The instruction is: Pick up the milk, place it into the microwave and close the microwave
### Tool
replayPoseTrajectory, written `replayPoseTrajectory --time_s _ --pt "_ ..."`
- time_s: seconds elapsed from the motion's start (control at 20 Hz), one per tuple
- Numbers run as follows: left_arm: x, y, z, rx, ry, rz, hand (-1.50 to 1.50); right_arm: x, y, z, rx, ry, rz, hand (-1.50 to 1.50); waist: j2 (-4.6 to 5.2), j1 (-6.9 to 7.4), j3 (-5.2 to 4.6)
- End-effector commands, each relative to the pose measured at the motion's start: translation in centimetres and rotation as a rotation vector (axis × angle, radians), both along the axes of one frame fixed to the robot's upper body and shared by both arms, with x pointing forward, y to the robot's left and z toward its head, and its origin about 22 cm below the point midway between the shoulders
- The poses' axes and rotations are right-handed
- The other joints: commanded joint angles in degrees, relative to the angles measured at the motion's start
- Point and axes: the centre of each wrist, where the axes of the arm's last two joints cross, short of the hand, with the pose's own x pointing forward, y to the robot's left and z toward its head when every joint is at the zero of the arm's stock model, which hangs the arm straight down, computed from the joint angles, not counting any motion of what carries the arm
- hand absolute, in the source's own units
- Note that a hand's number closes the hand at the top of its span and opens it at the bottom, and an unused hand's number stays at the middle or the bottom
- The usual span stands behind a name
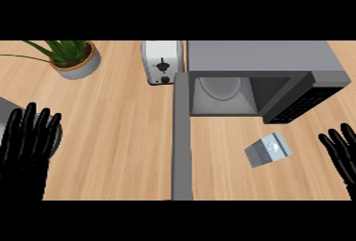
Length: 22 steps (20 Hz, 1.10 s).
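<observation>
Status: nothing done yet as far as I can judge. Milk [268, 150] lies on its side on the wooden counter [118, 136], lower right of frame, just in front of the microwave [264, 59] and apart from it. No hand touches it.

Microwave sits upper right of centre, cavity exposed with a pale round turntable [221, 87] inside, nothing else in there. Its door [182, 136] is swung wide and runs as a grey strip down the middle of the frame to the bottom edge.

Right hand [341, 153] at the right edge, fingers straight and spread, holding nothing, near the milk but apart from it. Left hand [28, 136] at the left edge, fingers up and relaxed, resting, also holding nothing; a grey round object shows partly behind it, can't tell what.

Unrelated: potted plant [73, 59] upper left, toaster [162, 61] just left of the microwave.

Left to do, all three steps: grasp milk, put it in the cavity, swing door shut. Right hand looks the obvious pick for the grasp; carton lying flat may need a side approach
</observation>
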Motion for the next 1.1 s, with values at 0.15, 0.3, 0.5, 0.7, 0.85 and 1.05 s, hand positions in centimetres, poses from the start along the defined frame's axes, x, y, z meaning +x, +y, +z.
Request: replayPoseTrajectory --time_s 0.15,0.3,0.5,0.7,0.85,1.05 --pt "-2.7 -0.6 -0.8 -0.019 0.027 -0.011 -1.5 0.0 -1.2 -3.6 -0.013 0.041 -0.009 -1.5 0.05 0.16 0.02" --pt "-4.0 -0.3 -3.5 -0.013 0.028 -0.015 -1.5 0.7 -2.3 -5.2 0.01 0.085 -0.019 -1.5 0.08 0.32 0.01" --pt "-5.2 1.7 -2.6 -0.001 0.007 -0.039 -1.5 1.1 -3.8 -7.5 0.033 0.108 -0.028 -1.5 0.08 0.4 0.02" --pt "-5.7 0.8 -4.3 -0.023 -0.003 -0.017 -1.5 1.7 -2.0 -10.8 0.019 0.109 -0.041 -1.5 0.08 0.36 0.02" --pt "-5.9 0.9 -3.4 -0.009 0.017 -0.003 -1.5 3.1 -1.9 -11.8 0.012 0.122 -0.113 -1.5 0.11 0.43 0.03" --pt "-7.2 2.1 -4.6 -0.011 0.006 0.001 -1.5 3.3 -2.4 -13.8 0.023 0.118 -0.184 -1.5 0.09 0.44 0.01"
